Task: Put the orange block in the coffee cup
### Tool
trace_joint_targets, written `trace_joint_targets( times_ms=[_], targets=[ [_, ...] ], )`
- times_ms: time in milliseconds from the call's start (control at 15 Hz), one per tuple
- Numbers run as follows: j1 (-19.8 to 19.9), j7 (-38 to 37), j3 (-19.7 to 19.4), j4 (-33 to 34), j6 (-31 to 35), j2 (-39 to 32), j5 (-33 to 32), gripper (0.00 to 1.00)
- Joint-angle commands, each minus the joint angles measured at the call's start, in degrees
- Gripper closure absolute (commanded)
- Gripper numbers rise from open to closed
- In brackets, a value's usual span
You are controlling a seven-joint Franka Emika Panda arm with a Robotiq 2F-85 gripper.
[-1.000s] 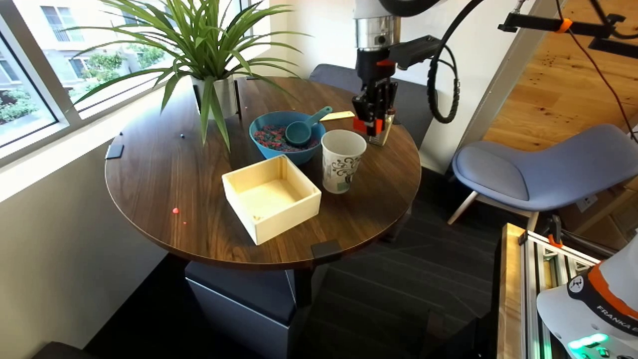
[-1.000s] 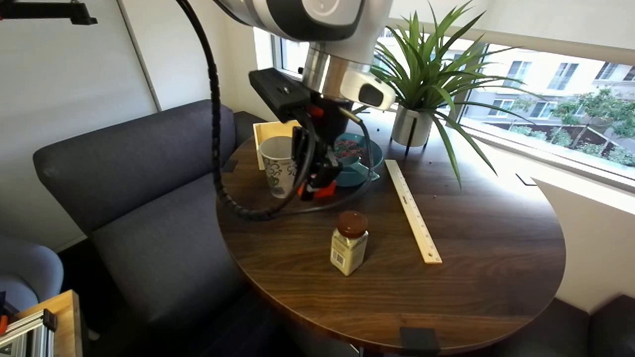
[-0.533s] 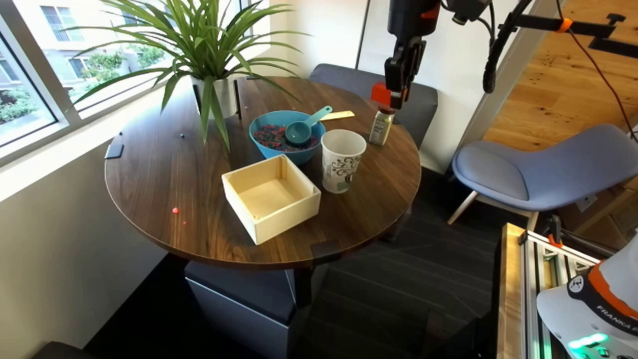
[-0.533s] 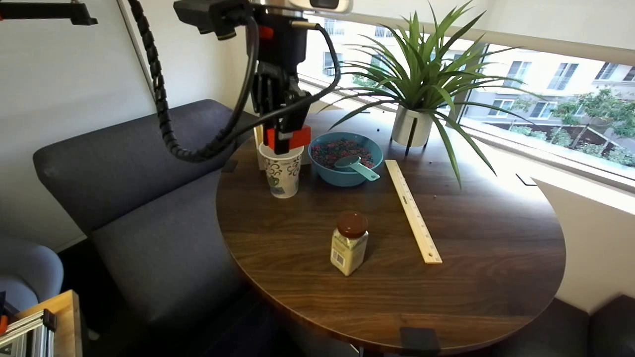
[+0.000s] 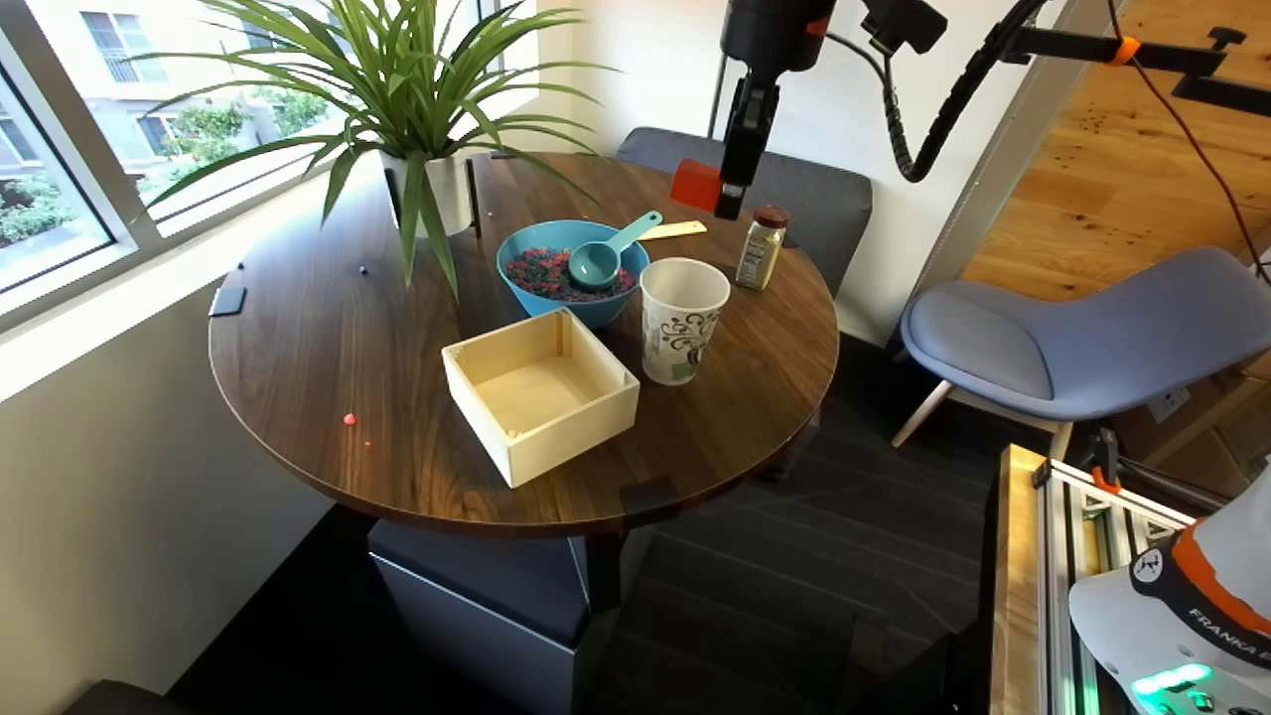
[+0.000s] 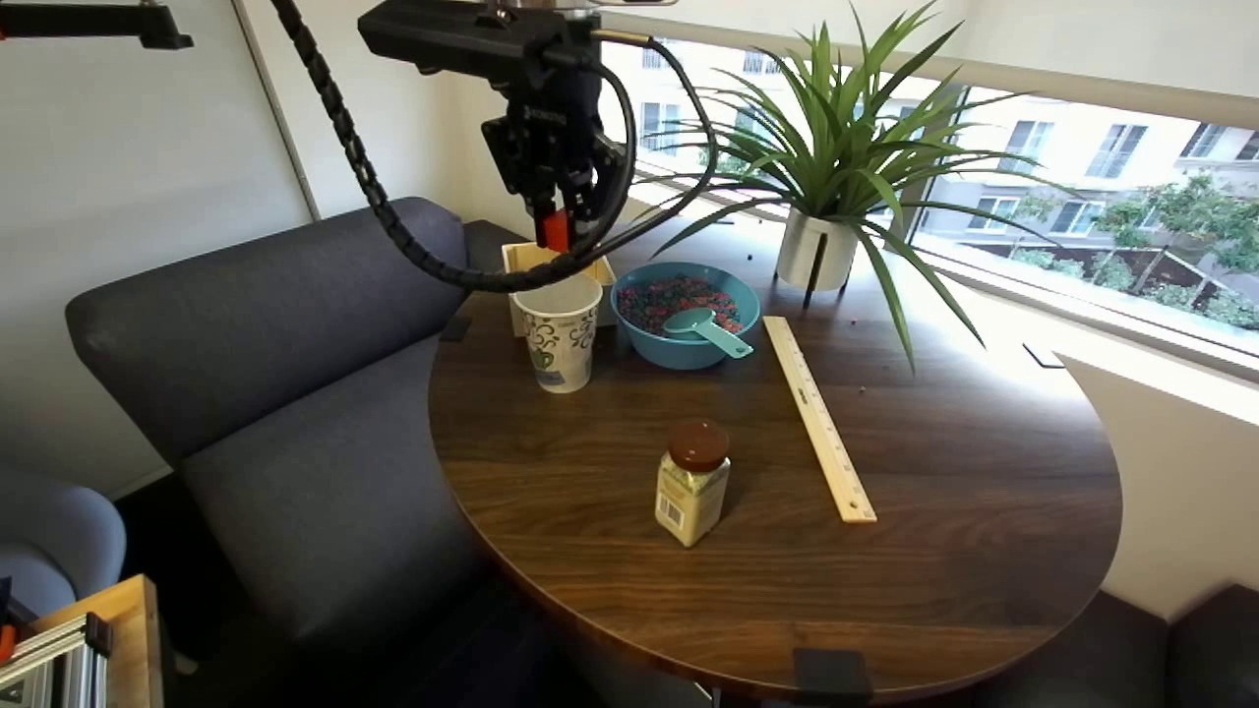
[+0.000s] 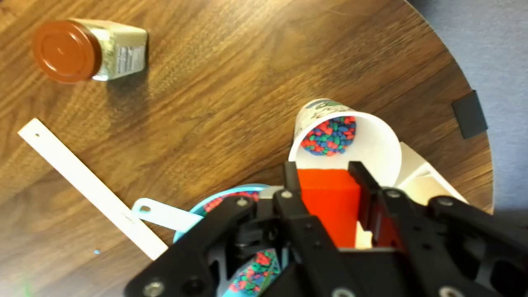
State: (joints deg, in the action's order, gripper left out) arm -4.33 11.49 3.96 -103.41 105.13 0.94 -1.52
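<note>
Grasping the orange block (image 7: pixel 330 206) between the two fingers of the claw (image 7: pixel 325 175), in the air above the desk (image 5: pixel 397 348) and outside the coffee cup (image 5: pixel 680 328). Covering in the wrist view, with block and fingers, the near part of the cup's rim, and hiding also much of the teal bowl (image 6: pixel 679 354) and most of the wooden box (image 5: pixel 576 432). Showing inside the cup small red, green and blue pellets (image 7: pixel 330 136), visible only in part. Partly hiding one fingertip behind the black cable (image 6: pixel 492 281) in an exterior view. Cutting off the robot arm (image 5: pixel 1177 601) above the claw at the top border in both exterior views.

Reading "FRANKA E" on the base, cut off there by the right border. Finding a barcode on the label of the brown-lidded jar (image 6: pixel 693 497), but with lettering too small to read. Finding also dark swirls on the cup's side, and on the ruler (image 6: pixel 818 418) printed marks too fine to read.

Seeing the cup upright just beside the box; cannot tell if touching. Observing in the wrist view a wide stretch of wood grain between cup and jar, and a narrower one from cup to round edge, by the grey bench (image 6: pixel 334 472).
</note>
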Motion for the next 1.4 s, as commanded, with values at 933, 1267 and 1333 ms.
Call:
trace_joint_targets(
  times_ms=[933, 1267, 1333],
  targets=[
    [0.4, 20.6, 0.6, 3.1, -4.7, -6.0, 8.5, 0.92],
    [0.9, 21.0, 0.7, 4.8, -5.4, -7.1, 8.8, 0.36],
    [1.0, 21.2, 0.7, 5.0, -5.5, -7.2, 9.0, 0.27]
  ],
)
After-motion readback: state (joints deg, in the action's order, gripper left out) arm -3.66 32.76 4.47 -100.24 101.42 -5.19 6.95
